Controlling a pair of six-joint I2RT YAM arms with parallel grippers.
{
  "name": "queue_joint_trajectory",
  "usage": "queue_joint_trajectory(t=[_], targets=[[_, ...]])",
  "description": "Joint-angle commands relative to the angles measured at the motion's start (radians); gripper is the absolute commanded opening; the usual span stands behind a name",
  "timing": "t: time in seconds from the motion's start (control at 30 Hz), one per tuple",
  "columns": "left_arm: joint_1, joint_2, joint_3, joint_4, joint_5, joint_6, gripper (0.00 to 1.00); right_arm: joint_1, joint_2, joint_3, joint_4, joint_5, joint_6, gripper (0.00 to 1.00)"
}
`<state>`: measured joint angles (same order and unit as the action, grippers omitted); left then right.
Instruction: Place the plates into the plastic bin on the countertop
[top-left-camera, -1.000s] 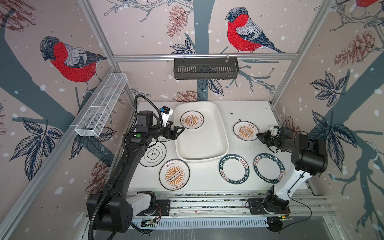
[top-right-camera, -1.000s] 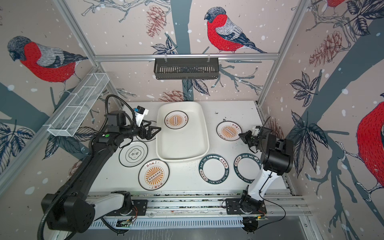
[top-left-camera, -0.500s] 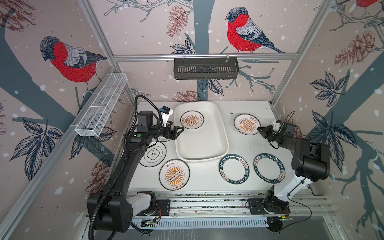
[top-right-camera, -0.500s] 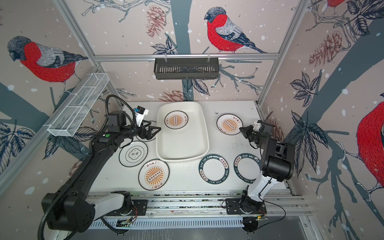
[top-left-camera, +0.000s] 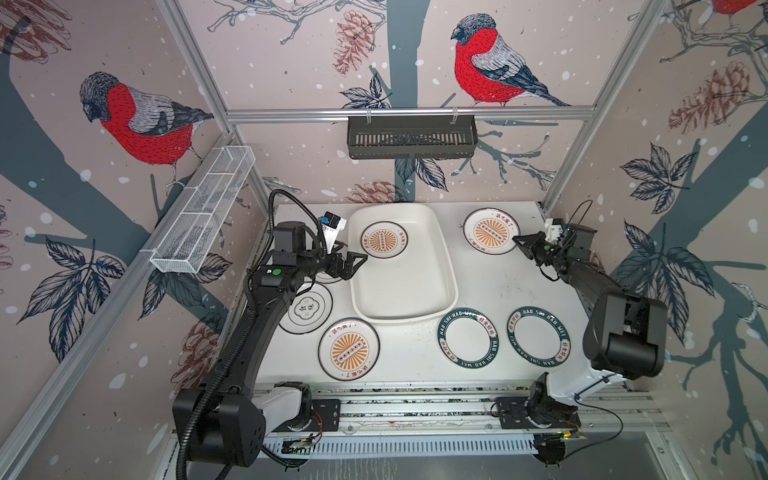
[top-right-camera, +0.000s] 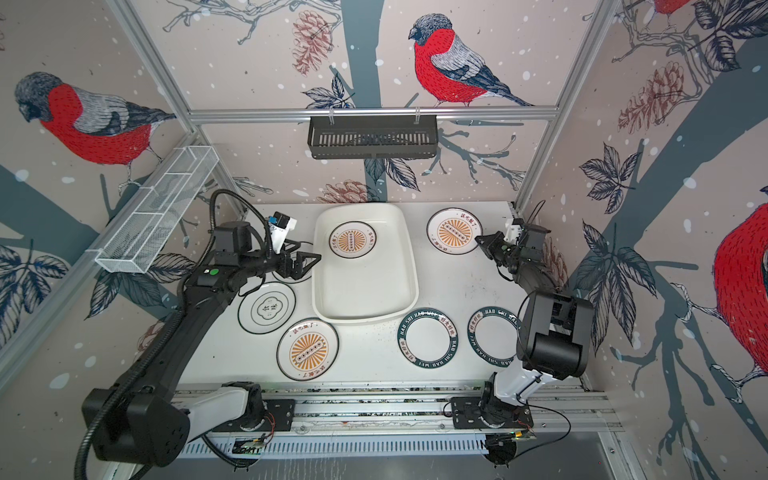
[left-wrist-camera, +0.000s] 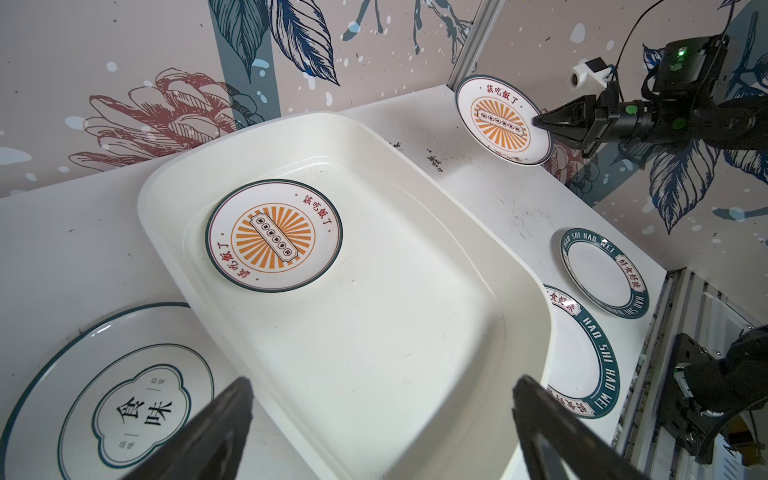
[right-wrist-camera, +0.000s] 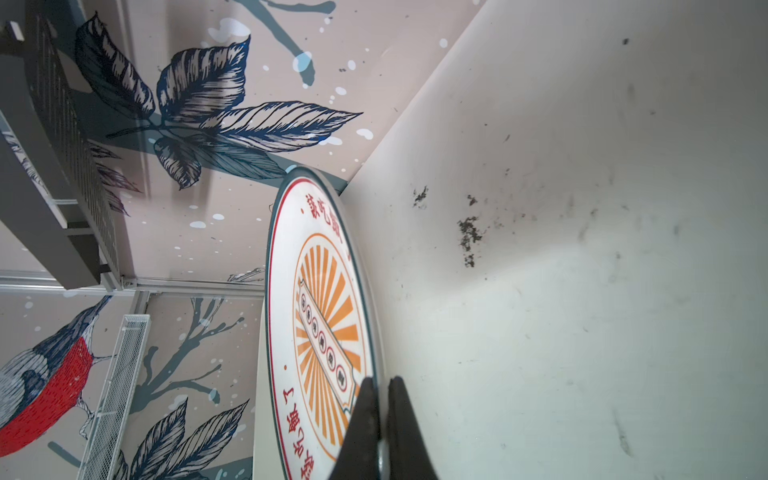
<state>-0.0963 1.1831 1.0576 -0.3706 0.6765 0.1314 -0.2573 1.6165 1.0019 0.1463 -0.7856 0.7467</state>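
Sunburst plate, pinched by right fingers, now lifted off countertop.

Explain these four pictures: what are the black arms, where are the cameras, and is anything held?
Two robot arms stand at a white table, each ending in a two-fingered claw. Two pictures look down from overhead; the other two come from cameras on the arms' wrists. A white tub holds one sunburst plate; more plates lie around it, two with green rims. The right claw is shut on the rim of another sunburst plate, tilted up from the table. The left claw is open and empty, by the tub's edge.
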Motion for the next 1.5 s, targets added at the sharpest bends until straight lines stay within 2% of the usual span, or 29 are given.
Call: queue_joint_trajectory(t=[0.0, 0.33, 0.57, 0.67, 0.8, 0.93, 1.07, 1.17, 1.3, 1.47], targets=[[-0.002, -0.004, 0.014, 0.010, -0.002, 0.016, 0.97, 0.044, -0.025, 0.041, -0.049, 0.017, -0.026, 0.02], [-0.002, -0.007, 0.002, 0.016, -0.011, 0.007, 0.97, 0.274, -0.025, 0.127, -0.047, 0.106, 0.015, 0.02], [-0.002, -0.018, 0.024, -0.031, 0.134, 0.046, 0.97, 0.420, 0.039, 0.197, -0.037, 0.157, 0.029, 0.02], [-0.003, -0.023, 0.049, -0.084, 0.090, 0.121, 0.96, 0.472, 0.078, 0.231, -0.043, 0.184, 0.031, 0.02], [-0.003, -0.033, 0.103, -0.134, -0.049, 0.183, 0.96, 0.529, 0.139, 0.290, -0.051, 0.199, 0.028, 0.02], [-0.003, -0.068, 0.098, -0.100, -0.201, 0.164, 0.97, 0.573, 0.192, 0.340, -0.059, 0.231, 0.025, 0.02], [-0.003, -0.097, 0.077, -0.079, -0.291, 0.127, 0.97, 0.599, 0.246, 0.379, -0.059, 0.254, 0.029, 0.02], [-0.003, -0.111, 0.072, -0.108, -0.291, 0.133, 0.97, 0.616, 0.287, 0.411, -0.060, 0.274, 0.026, 0.02], [-0.003, -0.110, 0.087, -0.214, -0.214, 0.188, 0.97, 0.638, 0.354, 0.462, -0.065, 0.294, 0.029, 0.02], [-0.005, -0.157, 0.052, -0.206, -0.186, 0.178, 0.97, 0.672, 0.444, 0.552, -0.081, 0.324, 0.034, 0.02]])
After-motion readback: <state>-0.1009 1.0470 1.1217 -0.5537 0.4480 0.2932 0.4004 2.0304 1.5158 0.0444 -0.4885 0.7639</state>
